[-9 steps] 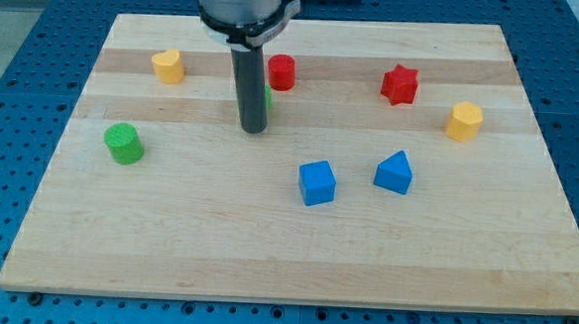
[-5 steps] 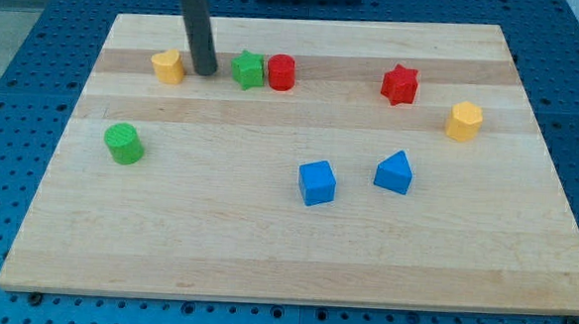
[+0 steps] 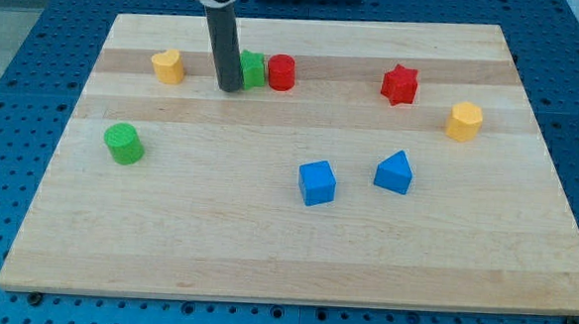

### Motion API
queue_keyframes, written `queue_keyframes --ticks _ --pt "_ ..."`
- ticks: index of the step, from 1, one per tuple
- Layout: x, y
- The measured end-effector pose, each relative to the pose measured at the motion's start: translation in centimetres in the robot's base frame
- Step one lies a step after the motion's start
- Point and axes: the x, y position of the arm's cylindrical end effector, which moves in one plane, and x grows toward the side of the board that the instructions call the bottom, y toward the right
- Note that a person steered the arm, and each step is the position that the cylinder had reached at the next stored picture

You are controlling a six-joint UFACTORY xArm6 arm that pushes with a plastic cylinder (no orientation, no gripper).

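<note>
Camera view shows a wooden board [image 3: 295, 252] lying on a blue perforated bench [image 3: 4, 117]. The arm carries no gripper, only a straight dark rod [image 3: 224, 44] that comes down from the view's top; there are no jaws to be spread or pressed together. My tip [image 3: 231, 88] rests on the board in its upper part, left of centre.

Just to the view's right of my tip, and seemingly touching the rod's side, sits a green block [image 3: 253, 69], partly hidden by the rod so its shape cannot be made out. A red cylinder [image 3: 281, 72] stands directly against the green block's far side, further to the view's right. To the view's left of my tip, a little apart, is a yellow block [image 3: 167, 66] with a rounded top.

Well below my tip and to the view's left stands a green cylinder [image 3: 124, 143]. Below and to the view's right are a blue cube [image 3: 317, 182] and a blue wedge-like block [image 3: 394, 172], near each other. Far to the view's right of my tip lie a red star [image 3: 400, 84] and, beyond it, a yellow hexagonal block [image 3: 463, 122].
</note>
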Motion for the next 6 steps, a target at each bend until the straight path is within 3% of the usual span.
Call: queue_keyframes --ticks 1,3,6 --pt "-1.1 -0.3" --pt "4.0 0.4" --pt "-3.7 1.3"
